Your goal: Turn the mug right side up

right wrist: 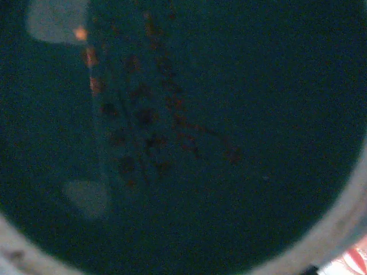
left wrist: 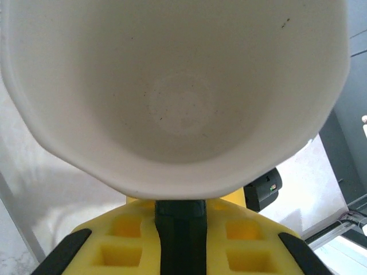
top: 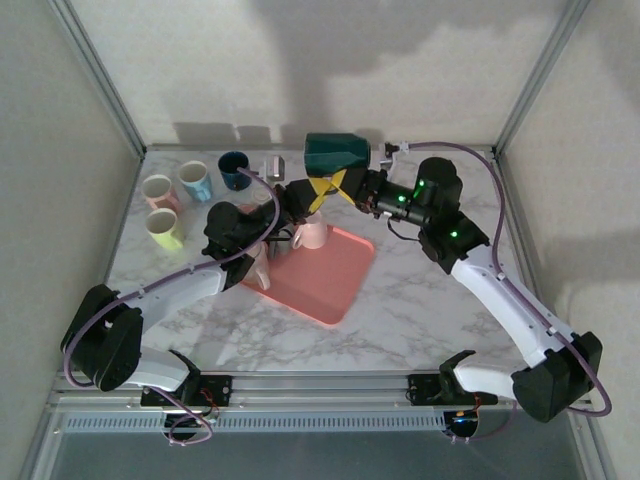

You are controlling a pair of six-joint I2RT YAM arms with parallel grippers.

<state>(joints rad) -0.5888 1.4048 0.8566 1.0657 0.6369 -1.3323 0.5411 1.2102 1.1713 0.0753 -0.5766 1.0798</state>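
The teal mug, pale inside, is met right at the fingertips of the left gripper. The jaws are drawn narrow and the mug's near rim lies across their tips. A pinch on that rim is judged likely, though the contact itself is hidden. In the top view the teal mug is found beyond the pink tray. Its base is held well clear of the tray. The right gripper is closed on the same mug near the back of the marble table. The dark underside of the teal mug is presented to the right wrist camera.

A thin pinch on a smooth rim is judged the main hazard. If lifted or turned quickly, the mug could be swung about the fingertips by its own weight, or slipped free and dropped onto the tray. The two grippers are set very near each other, so the mug could be knocked by either arm during any rotation.

The mouth of the teal mug is turned toward the left wrist camera and its floor away from it, so the long axis is judged to run along the gripper's own line. How far that axis is tipped from vertical cannot be told, the rim being covered from above.
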